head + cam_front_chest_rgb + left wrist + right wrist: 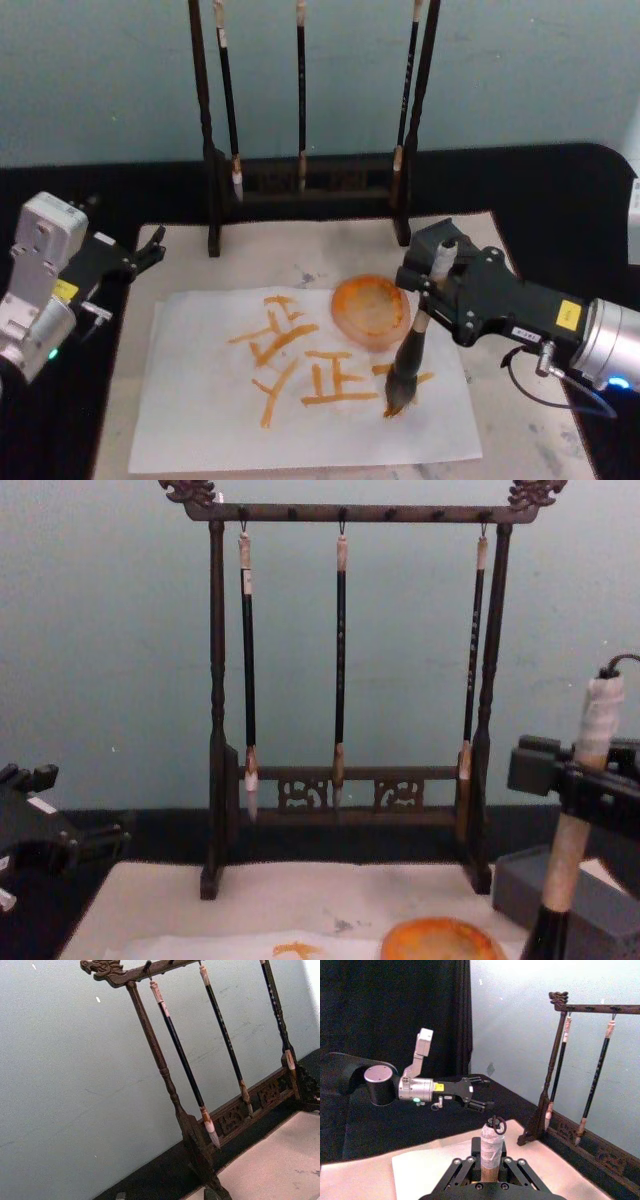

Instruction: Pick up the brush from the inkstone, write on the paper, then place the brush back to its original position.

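My right gripper [428, 288] is shut on the pale handle of the brush [408, 360], holding it nearly upright. Its dark bristle tip touches the white paper [200, 420] at the right end of several orange strokes. In the right wrist view the taped top of the brush [491, 1152] rises between the fingers [462, 1170]. In the chest view the brush [580, 810] stands at the right. The inkstone [372, 310], a round orange dish, sits on the paper just behind and left of the brush. My left gripper [150, 250] is parked open at the mat's left edge, and also appears as the left gripper [476, 1096].
A dark wooden rack [305, 190] with three thin hanging brushes [340, 660] stands across the back of the cream felt mat [280, 250]. Black cloth [560, 190] covers the table around the mat. A pale wall rises behind.
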You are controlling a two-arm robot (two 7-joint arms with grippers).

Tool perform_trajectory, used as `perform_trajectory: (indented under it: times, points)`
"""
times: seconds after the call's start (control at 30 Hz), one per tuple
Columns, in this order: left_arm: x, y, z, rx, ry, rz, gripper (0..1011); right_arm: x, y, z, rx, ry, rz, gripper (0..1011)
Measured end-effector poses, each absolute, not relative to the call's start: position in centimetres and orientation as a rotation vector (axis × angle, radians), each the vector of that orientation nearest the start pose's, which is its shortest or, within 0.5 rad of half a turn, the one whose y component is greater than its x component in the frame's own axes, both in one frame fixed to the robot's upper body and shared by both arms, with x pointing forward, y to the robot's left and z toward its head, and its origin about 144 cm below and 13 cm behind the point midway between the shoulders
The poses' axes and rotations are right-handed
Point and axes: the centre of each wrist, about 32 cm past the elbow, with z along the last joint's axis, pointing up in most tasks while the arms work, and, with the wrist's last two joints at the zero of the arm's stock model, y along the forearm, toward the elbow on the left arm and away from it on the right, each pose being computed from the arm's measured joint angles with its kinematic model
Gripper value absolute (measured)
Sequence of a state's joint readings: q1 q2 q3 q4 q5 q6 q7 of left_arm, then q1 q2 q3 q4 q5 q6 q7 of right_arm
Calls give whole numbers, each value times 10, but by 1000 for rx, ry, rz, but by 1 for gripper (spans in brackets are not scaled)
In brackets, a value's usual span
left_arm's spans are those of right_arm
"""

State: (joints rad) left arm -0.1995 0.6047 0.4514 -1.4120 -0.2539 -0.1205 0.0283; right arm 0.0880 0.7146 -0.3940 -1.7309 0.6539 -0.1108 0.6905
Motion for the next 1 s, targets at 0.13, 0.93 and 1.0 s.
perform_trajectory:
  times: [0.13, 0.93, 1.0]
  points:
    - [489, 310, 1140, 304, -285, 1248, 1010, 453, -298, 1201, 8, -77, -484, 169]
    - [489, 310, 1140, 304, -285, 1248, 1010, 444, -314, 1204, -6, -95, -535, 169]
    - [489, 310, 1140, 304, -285, 1248, 1010, 444, -315, 1204, -8, -96, -539, 169]
